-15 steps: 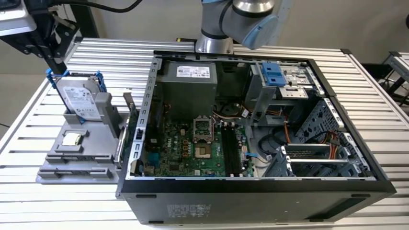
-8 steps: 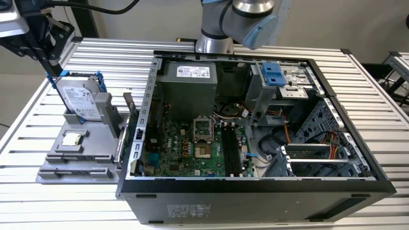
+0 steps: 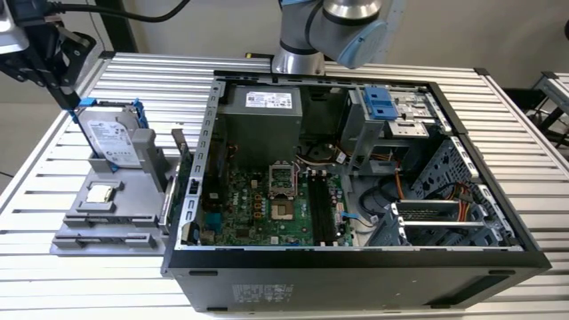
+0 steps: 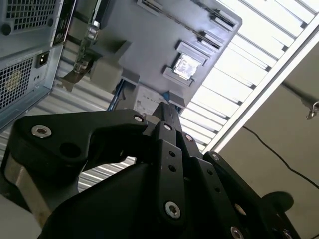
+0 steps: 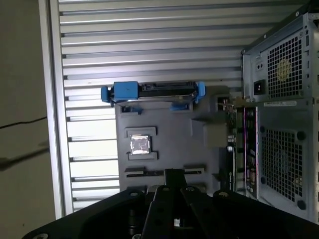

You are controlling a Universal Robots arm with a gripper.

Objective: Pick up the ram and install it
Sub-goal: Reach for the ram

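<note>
Tool (image 3: 64, 99) high above gray tray (image 3: 129, 213), pointing down, fingertips (image 5: 172, 175) together.

Ribbed shiny metal table (image 3: 524, 127), matt grey tray (image 3: 124, 223), probably plastic.

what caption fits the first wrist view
Gripper above a gray tray with a chip and hard drive, beside a computer case

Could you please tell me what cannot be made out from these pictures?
- Whether the ram sits in the slots of the fixture tray: the gripper partly covers them in the first wrist view.
- The arm: upper part cut off by the exterior view's top edge.
</note>
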